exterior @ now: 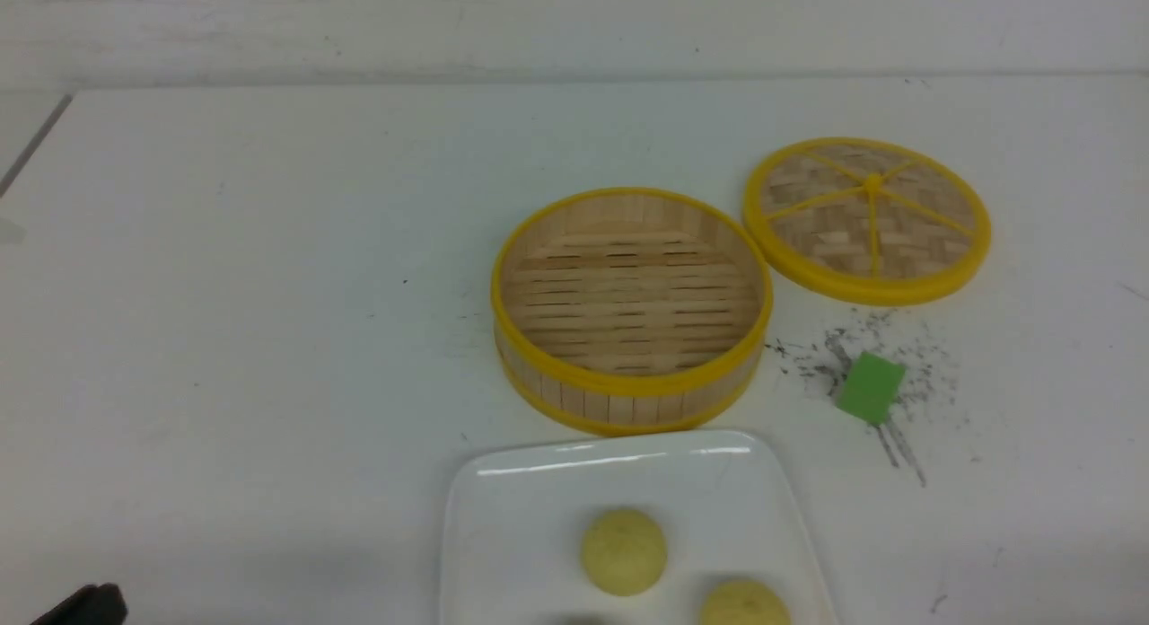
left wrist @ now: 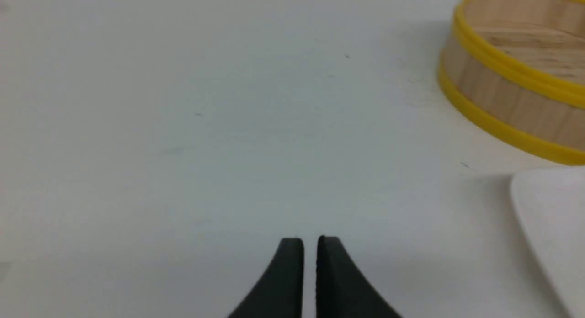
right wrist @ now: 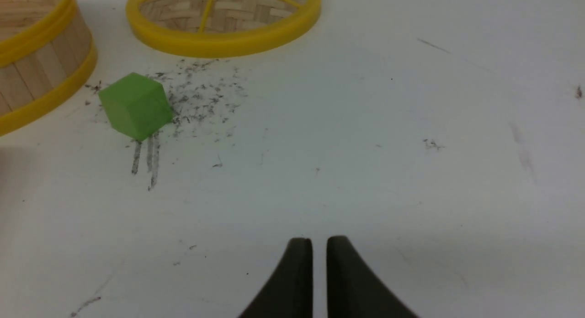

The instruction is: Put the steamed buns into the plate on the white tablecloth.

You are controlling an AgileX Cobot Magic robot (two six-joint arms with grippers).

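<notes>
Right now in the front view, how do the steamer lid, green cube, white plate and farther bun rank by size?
1. White plate, though cut off by the frame
2. Steamer lid
3. Farther bun
4. Green cube

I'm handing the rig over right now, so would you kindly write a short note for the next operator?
Left gripper: jaws slightly apart, nothing between them.
Right gripper: jaws slightly apart, nothing between them.
Buns: one on the white plate, another nearer the robot, cut by the front view's edge.
Steamer: uncovered, no bun inside; its lid lies beside it.
Done: both buns are on the plate.
Left: apparently nothing.
</notes>
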